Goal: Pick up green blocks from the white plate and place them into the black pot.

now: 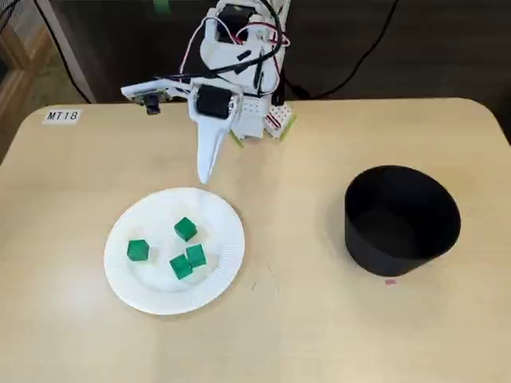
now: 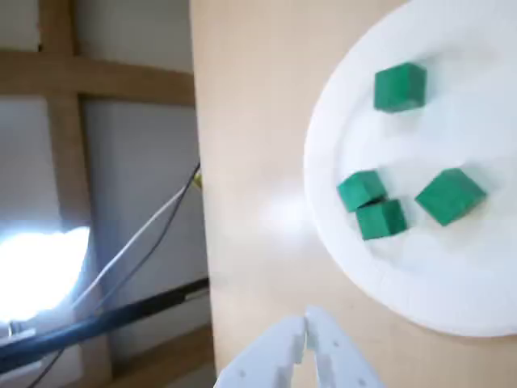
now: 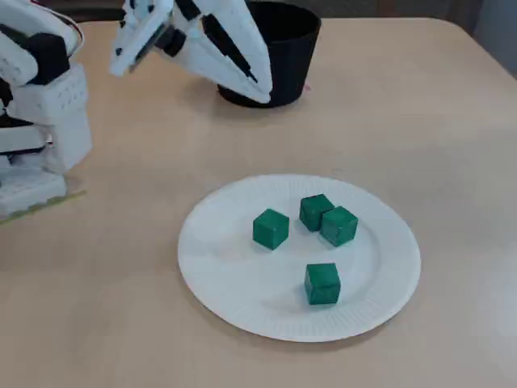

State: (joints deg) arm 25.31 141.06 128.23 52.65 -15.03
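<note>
Several green blocks lie on the white plate (image 1: 136, 283): one at the left (image 1: 137, 250), one higher up (image 1: 185, 229), and two touching (image 1: 188, 261). The other fixed view shows the same blocks (image 3: 271, 228) on the plate (image 3: 234, 283); the wrist view shows them (image 2: 399, 86) on the plate (image 2: 452, 283) too. My white gripper (image 1: 205, 177) hangs shut and empty above the table, just behind the plate's far rim. Its tips (image 2: 305, 323) meet at the bottom of the wrist view. The black pot (image 1: 402, 219) stands apart at the right, and nothing shows inside it.
The arm's white base (image 1: 247, 112) with loose wires stands at the table's back edge. A label reading MT18 (image 1: 62, 116) is stuck at the back left corner. A small pink mark (image 1: 390, 281) lies by the pot's foot. Beyond the table edge in the wrist view hang cables (image 2: 137, 242).
</note>
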